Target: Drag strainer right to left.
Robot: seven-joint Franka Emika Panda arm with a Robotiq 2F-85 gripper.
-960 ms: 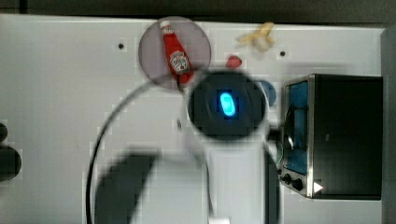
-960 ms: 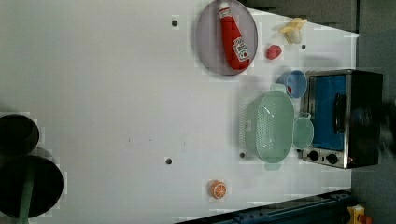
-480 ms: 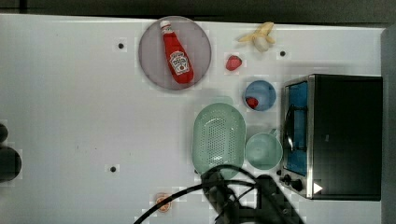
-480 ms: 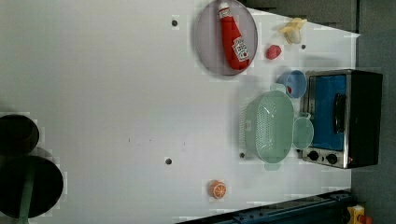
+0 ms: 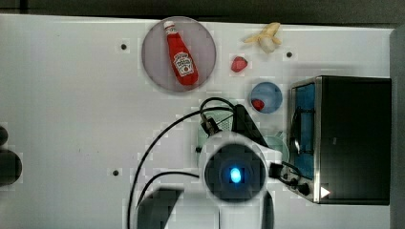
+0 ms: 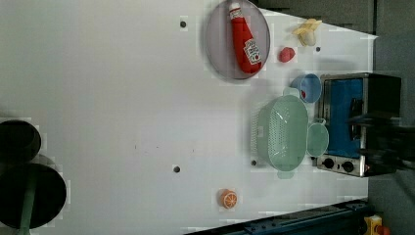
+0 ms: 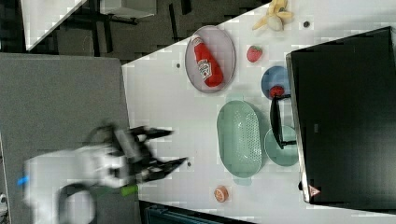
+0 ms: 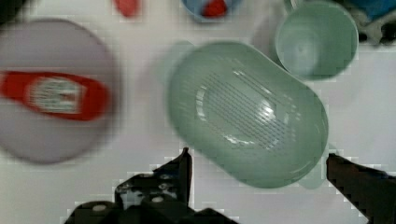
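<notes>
The strainer [image 6: 283,132] is a pale green oval colander with small holes, lying on the white table beside the toaster oven [image 6: 357,122]. In the right view the strainer [image 7: 239,138] lies lengthwise, touching the mint cup [image 7: 280,147]. The wrist view looks down into the strainer [image 8: 247,112]; my gripper [image 8: 257,156] is open above its near rim, with one dark fingertip [image 8: 185,161] on each side and nothing held. In the top view my arm [image 5: 234,174] covers most of the strainer. In the right view the gripper [image 7: 173,147] is open near the table's left edge.
A grey plate [image 5: 153,57] with a ketchup bottle [image 5: 181,57] lies at the back. Near it are a strawberry [image 5: 239,64], a banana [image 5: 265,38] and a blue bowl [image 5: 267,95]. An orange [image 6: 228,199] sits near the front edge. Bare table [image 6: 122,98] stretches left of the strainer.
In the top view my arm has moved from the bottom edge to over the strainer. In the left view the strainer and cup have not moved.
</notes>
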